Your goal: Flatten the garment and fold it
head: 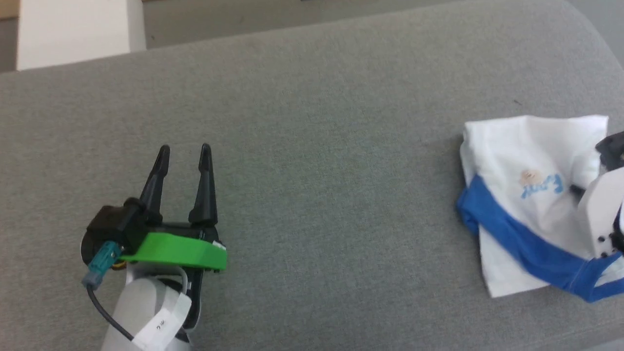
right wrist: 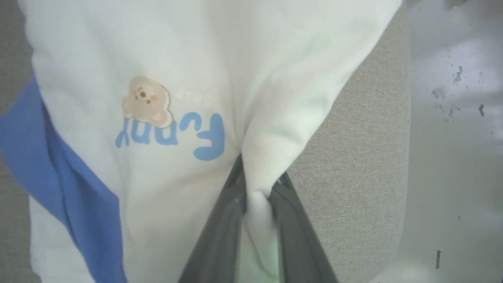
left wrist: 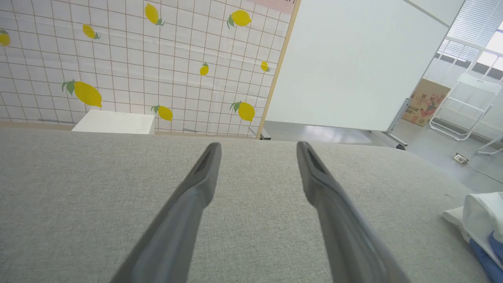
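Grey woven surface point(head: 312, 122), padded look, fine heathered weave, corners rounded off.

Garment point(head: 516, 161) lies at the far right of the surface, close to its rounded edge. It is bunched into a loose, roughly rectangular bundle of soft, thin white cloth with shallow folds. A blue band point(head: 526, 243) runs diagonally across the lower part. The print point(right wrist: 147, 102) is a small tan bear face above rounded pale-blue letters.

Right pincer point(right wrist: 257, 184): both dark fingers are pressed onto a raised ridge of white cloth, pinching the garment; the fabric puckers into a narrow peak between them.

Left pincer point(head: 184, 151): fingers spread, tapered and matte black, over bare weave, well apart from the garment. Behind the fingers sit a green plastic collar point(head: 180, 251) and a teal plug point(head: 103, 261) with a black cable.

Beyond the surface are a wall point(left wrist: 137, 59) of white grid tiles with yellow lemons, a plain white panel point(left wrist: 353, 63) and a white folding chair point(left wrist: 467, 102).
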Controlling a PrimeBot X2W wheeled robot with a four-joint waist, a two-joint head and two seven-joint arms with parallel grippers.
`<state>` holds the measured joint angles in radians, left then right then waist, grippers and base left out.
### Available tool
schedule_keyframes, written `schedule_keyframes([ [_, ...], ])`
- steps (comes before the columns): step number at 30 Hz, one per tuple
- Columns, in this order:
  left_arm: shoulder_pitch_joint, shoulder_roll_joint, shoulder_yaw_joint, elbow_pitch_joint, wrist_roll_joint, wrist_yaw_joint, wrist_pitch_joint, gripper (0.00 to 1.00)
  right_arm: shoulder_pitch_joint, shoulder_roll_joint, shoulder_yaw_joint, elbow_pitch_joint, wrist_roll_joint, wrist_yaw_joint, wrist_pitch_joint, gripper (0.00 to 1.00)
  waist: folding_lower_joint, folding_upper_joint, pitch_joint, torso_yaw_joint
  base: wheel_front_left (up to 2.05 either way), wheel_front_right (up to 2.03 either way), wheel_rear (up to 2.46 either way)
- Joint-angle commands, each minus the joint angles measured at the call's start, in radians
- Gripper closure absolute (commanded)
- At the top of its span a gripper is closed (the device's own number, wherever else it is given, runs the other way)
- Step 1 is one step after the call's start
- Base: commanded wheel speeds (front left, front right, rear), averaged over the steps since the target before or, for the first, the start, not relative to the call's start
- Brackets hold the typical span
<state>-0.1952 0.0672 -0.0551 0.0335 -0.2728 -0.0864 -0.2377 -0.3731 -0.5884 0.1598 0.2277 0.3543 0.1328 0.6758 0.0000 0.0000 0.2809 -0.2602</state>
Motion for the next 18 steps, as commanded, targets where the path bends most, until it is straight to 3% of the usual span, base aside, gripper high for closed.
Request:
schedule_keyframes([
  [1, -0.029, 0.016, -0.002, -0.009, 0.011, 0.006, 0.009, 0.00, -0.037, -0.011, -0.010, 0.020, -0.001, -0.002, -0.021, 1.00, 0.0000, 0.0000, 0.127, -0.044, 0.00, 0.00, 0.00],
  [10, -0.089, 0.056, -0.003, -0.118, 0.047, 0.032, 0.071, 0.00, -0.202, -0.121, -0.068, 0.212, -0.055, -0.002, -0.120, 1.00, 0.0000, 0.0000, 0.308, 0.024, 0.00, 0.00, 0.00],
  [18, -0.091, 0.077, 0.001, -0.196, 0.060, 0.051, 0.113, 0.00, -0.336, -0.195, -0.095, 0.376, -0.098, -0.002, -0.184, 1.00, 0.0000, 0.0000, 0.387, 0.076, 0.00, 0.00, 0.00],
])
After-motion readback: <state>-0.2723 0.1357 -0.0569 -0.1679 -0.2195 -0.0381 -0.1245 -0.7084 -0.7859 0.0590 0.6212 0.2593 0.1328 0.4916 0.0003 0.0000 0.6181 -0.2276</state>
